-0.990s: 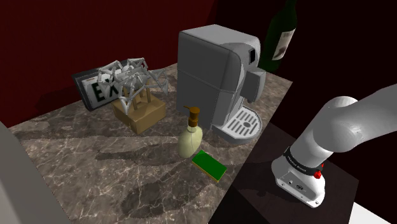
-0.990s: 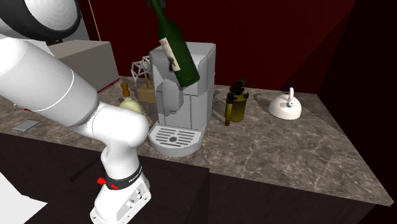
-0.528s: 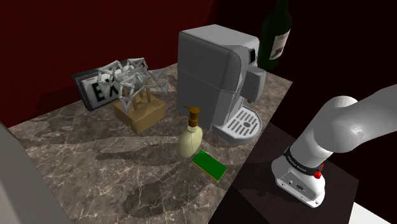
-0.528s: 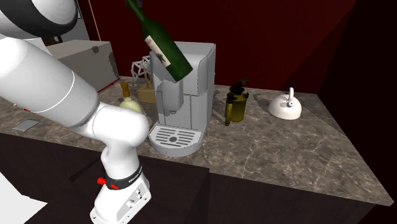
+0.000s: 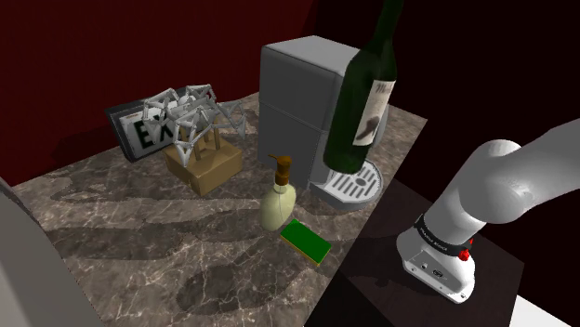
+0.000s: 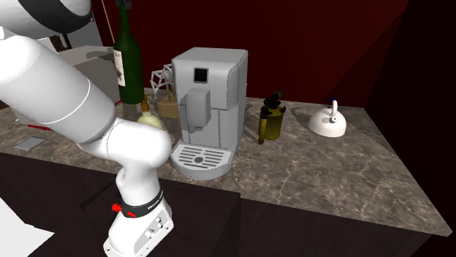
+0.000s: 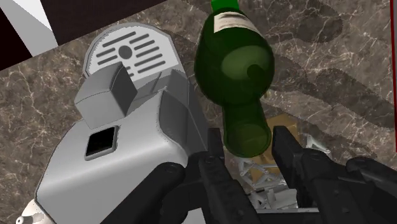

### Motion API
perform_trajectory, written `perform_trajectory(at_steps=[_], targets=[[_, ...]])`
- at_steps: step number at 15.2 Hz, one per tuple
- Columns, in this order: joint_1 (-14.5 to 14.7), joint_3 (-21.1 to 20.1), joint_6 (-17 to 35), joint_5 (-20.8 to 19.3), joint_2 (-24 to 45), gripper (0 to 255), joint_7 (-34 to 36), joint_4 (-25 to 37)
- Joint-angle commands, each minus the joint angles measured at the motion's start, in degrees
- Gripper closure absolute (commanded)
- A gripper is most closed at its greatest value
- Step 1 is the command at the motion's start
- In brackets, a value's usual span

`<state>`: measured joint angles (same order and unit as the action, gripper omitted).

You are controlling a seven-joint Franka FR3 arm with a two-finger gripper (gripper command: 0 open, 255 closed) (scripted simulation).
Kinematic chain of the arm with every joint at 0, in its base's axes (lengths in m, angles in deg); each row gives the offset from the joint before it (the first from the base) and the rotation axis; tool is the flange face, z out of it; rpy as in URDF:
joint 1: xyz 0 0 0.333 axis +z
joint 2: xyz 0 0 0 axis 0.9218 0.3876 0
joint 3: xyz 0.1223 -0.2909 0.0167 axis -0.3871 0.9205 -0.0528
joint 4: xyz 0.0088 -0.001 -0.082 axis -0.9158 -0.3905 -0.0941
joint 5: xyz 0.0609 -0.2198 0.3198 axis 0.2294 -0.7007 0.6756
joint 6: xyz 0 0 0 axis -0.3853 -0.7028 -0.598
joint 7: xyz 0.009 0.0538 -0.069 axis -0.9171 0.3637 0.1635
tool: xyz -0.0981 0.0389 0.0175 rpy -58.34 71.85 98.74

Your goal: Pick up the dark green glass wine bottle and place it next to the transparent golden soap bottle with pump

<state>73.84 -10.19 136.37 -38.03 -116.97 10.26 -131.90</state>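
Wine bottle [image 5: 362, 104]: dark green, roughly upright in the air, up beside the soap bottle [image 5: 278, 199], well clear of the surface [image 5: 139, 251].
Fingers [image 7: 214, 156]: clamped on its neck, so the body hangs free underneath.
Height: probably kept to pass the coffee machine [image 5: 296, 98] behind the soap bottle.

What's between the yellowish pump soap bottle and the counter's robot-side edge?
Flat green rectangular pad, beside the yellowish pump soap bottle on the marble counter; shoulder view.

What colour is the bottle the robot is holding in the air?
The bottle is dark green, with a pale label; the wrist view shows it best.
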Motion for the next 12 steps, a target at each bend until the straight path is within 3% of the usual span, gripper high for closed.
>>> perform_trajectory(at_steps=[1,7,12], targets=[[0.2,-2.9,0.3,0.9,1.4,255,3.5,1.6],[0.8,-12.0,1.0,1.6,7.7,255,13.7,8.2],[1.4,-21.6,1.3,-1.0,15.9,255,23.6,16.3]])
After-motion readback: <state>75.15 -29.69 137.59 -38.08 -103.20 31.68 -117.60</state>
